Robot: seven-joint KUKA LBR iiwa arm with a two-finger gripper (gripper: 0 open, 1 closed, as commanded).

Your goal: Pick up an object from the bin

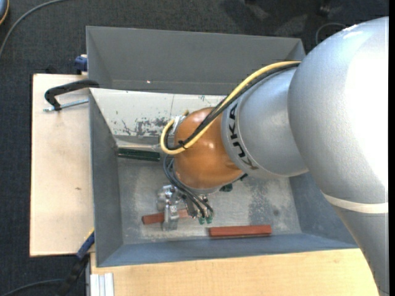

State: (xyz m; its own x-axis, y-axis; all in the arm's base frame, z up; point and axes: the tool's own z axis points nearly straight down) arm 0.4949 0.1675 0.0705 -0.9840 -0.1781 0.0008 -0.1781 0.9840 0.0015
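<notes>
Bin walls slope down to a speckled grey floor, and you can read its contents from the left edge across. At the back left, where the floor meets the far wall, you see a dark green strip lying flat. Nearer the front wall, on the left half of the floor, lies a short reddish-brown bar, flat and roughly parallel to that wall. Its right end shows just past the gripper, which stands on or just above the floor there. The metal tip covers the middle of the bar, so you cannot tell whether the bar is touched, nor whether the gripper is spread or clamped. Just right of the tip, a small bundle of dark wires hangs at the wrist. Above the gripper sits the rounded orange cover, with a yellow cable looping off its left side and running up and right along the arm. Further right, close against the front wall, lies a longer reddish-brown bar, flat, apart from both the gripper and the short bar. The silver arm comes in over the bin's right rim, and its wrist points steeply down, a little toward the left front of the floor.
</notes>
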